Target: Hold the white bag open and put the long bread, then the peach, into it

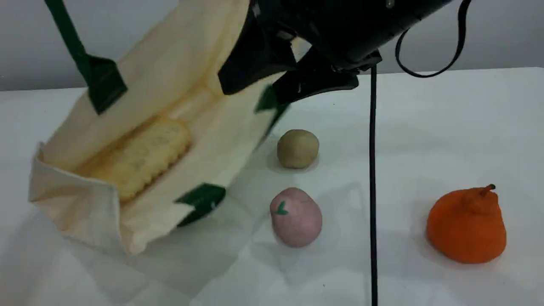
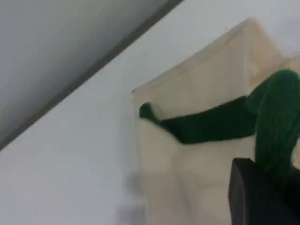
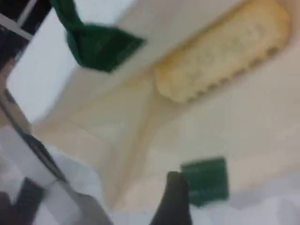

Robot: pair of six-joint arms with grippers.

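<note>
Long bread bagged; peach just right of white bag, below wide-open, empty right end effector; left clamped on handle.

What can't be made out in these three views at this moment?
- Left gripper: scene view cuts it off at the top edge; left wrist view shows one blurred fingertip by the green strap, so the grip itself is unseen.
- Long bread: its near end sits behind the folded rim of the white bag.
- Right wrist view: motion blur smears everything.
</note>
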